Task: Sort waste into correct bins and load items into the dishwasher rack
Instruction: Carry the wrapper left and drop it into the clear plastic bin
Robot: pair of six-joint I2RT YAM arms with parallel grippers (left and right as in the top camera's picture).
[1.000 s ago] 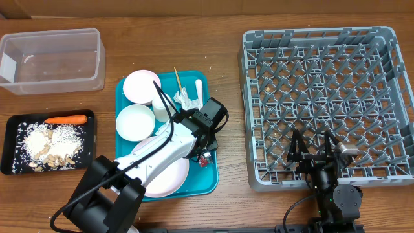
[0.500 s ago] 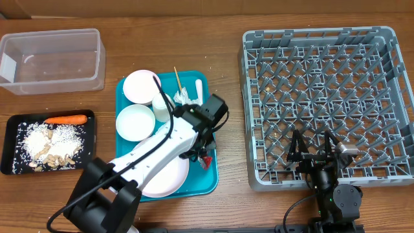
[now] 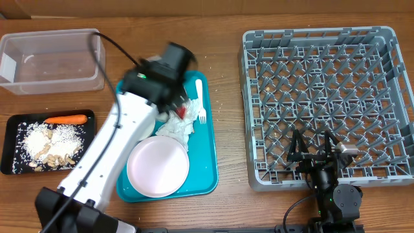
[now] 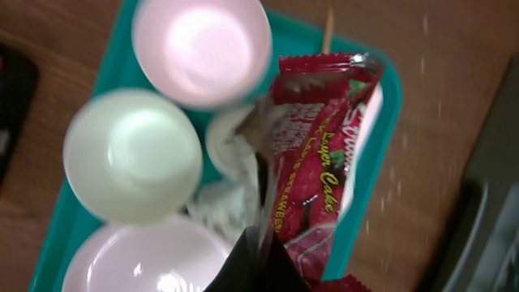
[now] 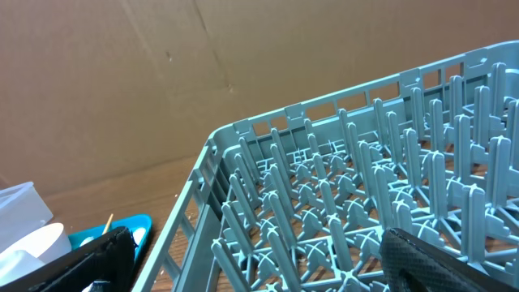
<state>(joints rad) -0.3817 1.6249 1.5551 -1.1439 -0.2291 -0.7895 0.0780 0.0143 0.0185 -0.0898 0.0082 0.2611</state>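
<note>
The tub (image 3: pixel 52 87) is sitting at the far left of the table (image 3: pixel 226 39), with the shallow tray (image 3: pixel 8 145) lying in front of it (food scraps (image 3: pixel 52 144) and a carrot piece (image 3: pixel 65 119) resting inside). The serving tray (image 3: pixel 207 168) is lying to their right, carrying the plate (image 3: pixel 158 166) at its near end, napkins (image 3: pixel 176 126) behind that, the fork (image 3: pixel 200 97) along its right edge. The rack (image 3: pixel 247 103) is occupying the right side, well apart from the serving tray.

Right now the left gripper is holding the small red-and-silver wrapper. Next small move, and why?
Probably carry the left gripper over to the clear plastic rectangular tub. Its jaws are shut on the red-and-silver wrapper above the flat teal tray, and the shallow black tray holds food scraps.
</note>
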